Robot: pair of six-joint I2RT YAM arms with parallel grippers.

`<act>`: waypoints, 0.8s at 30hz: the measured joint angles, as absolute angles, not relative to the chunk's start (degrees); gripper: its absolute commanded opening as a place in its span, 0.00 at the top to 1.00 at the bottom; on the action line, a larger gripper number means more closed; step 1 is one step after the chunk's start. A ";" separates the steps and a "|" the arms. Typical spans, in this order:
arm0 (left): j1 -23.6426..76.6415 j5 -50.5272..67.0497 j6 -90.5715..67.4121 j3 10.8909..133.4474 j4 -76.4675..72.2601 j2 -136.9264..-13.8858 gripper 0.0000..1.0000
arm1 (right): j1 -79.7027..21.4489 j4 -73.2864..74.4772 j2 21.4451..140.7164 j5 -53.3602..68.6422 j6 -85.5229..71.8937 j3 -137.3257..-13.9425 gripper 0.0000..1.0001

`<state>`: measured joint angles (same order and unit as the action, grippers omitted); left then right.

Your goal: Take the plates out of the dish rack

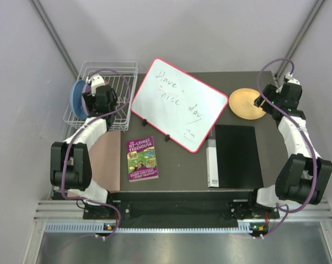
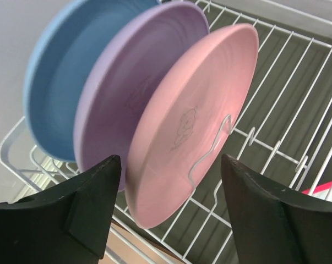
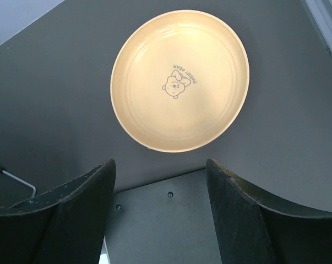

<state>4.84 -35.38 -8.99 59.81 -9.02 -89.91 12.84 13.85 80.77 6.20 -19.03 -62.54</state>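
Pale grey walls close in on a dark worktop [image 1: 177, 176]. At its far left corner stands the white wire dish rack [image 1: 121, 77]. Three plates stand on edge between its tines, leaning and overlapping. The pink plate [image 2: 193, 110] is nearest the wrist camera, the lavender plate [image 2: 132, 82] is behind it, and the blue plate [image 2: 61, 77] is hindmost, at the rack's left side.

The left gripper [image 2: 171, 165] hangs over the rack with its jaws spread. The lower rim of the pink plate shows in the gap between the black fingers [image 2: 88, 203], and no finger is seen pressing on it.

Near the far right corner the yellow-orange plate [image 3: 179, 80] lies flat, face up, with a small bear print at its centre. The right gripper [image 3: 160, 168] hovers at its right rim. Its jaws are apart and it holds nothing.

Between rack and plate, a red-framed whiteboard [image 1: 179, 104] with handwriting sits tilted along the far middle. Nearer the front edge lie a purple paperback [image 1: 142, 159], a narrow white box [image 1: 211, 162] and, touching that box on its right, a black rectangular sheet [image 1: 237, 154].
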 measured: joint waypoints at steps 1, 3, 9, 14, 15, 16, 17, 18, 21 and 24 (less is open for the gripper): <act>4.84 -35.22 -9.06 59.81 -8.99 -90.28 0.31 | 12.84 13.85 80.77 6.17 -19.00 -62.54 0.33; 4.82 -35.22 -8.97 59.81 -9.02 -90.70 0.39 | 12.84 13.85 80.77 6.17 -18.94 -62.39 0.33; 4.19 -35.99 -8.80 60.07 -9.04 -91.22 0.63 | 12.84 14.26 80.75 6.31 -18.35 -61.69 0.33; 3.66 -37.17 -7.42 60.20 -8.47 -92.25 0.99 | 12.84 14.35 80.75 6.76 -18.04 -61.49 0.33; 3.42 -37.54 -6.68 60.20 -8.10 -92.42 1.00 | 12.84 14.39 80.75 6.81 -18.04 -61.49 0.33; 3.14 -37.76 -6.59 60.20 -7.77 -92.47 1.00 | 12.84 14.41 80.75 6.87 -18.02 -61.47 0.33; 3.14 -37.95 -6.59 60.20 -7.79 -92.51 1.00 | 12.84 14.39 80.75 6.90 -18.02 -61.47 0.33; 3.18 -38.37 -6.46 60.20 -7.77 -92.51 1.00 | 12.84 14.37 80.75 6.96 -18.02 -61.47 0.33; 3.33 -38.57 -6.31 60.20 -7.73 -92.51 1.00 | 12.84 14.39 80.75 7.03 -18.02 -61.47 0.33; 3.51 -38.94 -6.26 60.20 -7.73 -92.51 1.00 | 12.73 14.39 80.75 7.05 -18.02 -61.45 0.33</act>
<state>3.51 -38.94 -6.26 60.20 -7.73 -92.51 12.73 14.39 80.75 7.05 -18.02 -61.45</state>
